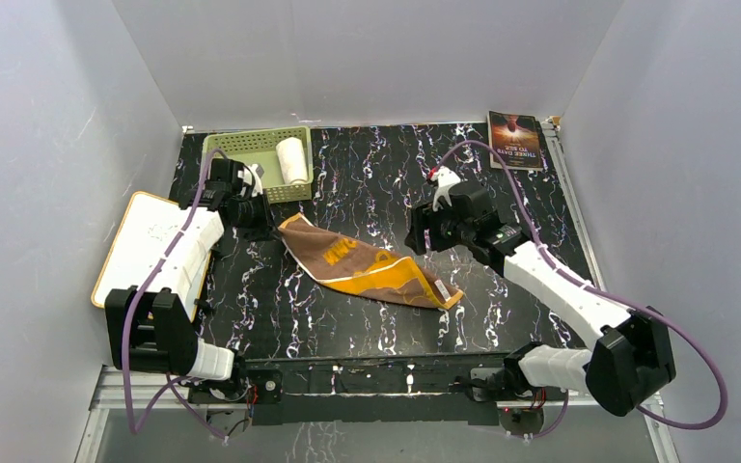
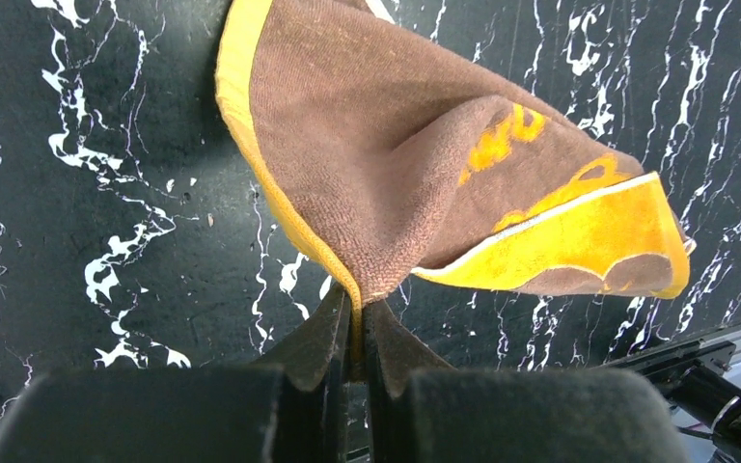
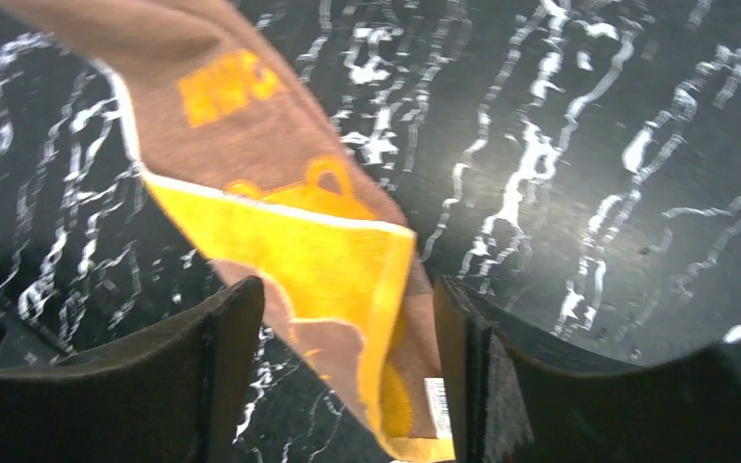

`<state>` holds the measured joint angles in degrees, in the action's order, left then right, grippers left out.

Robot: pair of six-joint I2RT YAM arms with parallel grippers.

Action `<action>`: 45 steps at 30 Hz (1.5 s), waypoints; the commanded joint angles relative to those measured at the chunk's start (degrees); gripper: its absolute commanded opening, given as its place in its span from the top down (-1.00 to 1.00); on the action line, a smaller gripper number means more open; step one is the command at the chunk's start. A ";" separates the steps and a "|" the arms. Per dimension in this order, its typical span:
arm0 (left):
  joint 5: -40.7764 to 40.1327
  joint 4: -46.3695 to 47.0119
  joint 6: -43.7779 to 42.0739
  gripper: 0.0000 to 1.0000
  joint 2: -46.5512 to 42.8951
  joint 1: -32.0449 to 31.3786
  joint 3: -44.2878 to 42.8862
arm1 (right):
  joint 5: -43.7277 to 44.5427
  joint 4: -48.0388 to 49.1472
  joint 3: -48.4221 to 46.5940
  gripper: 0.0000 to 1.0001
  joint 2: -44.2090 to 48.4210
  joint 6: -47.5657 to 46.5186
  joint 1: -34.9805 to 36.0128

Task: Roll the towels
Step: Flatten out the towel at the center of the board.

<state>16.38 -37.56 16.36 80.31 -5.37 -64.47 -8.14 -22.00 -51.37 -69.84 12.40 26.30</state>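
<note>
Brown towel (image 1: pixel 367 265) is lying diagonally across the middle of the tabletop (image 1: pixel 376 174), a bit rumpled and not rolled. Left fingers (image 2: pixel 320 338) are pinching its yellow-trimmed edge at the far-left end. Right fingers (image 3: pixel 236 333) are spread wide over the other end, gripping nothing. White towel (image 1: pixel 292 159) is already rolled, sitting in the green basket (image 1: pixel 241 145) at the back left.

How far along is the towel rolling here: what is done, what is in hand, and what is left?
Done: the white towel sits rolled in the green basket. In hand: the brown towel lies unrolled on the table, the left jaws shut on one corner, the right jaws open over the other end. Left: rolling the brown towel.
</note>
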 commanded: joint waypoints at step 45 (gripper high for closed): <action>5.41 4.59 0.43 1.00 -2.68 0.48 5.81 | -8.33 -1.12 -9.94 0.51 -26.03 -0.19 3.84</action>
<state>20.21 -32.97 16.69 78.85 -5.37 -57.10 -15.20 -24.34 -57.47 -96.16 11.94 29.76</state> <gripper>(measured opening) 0.031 0.354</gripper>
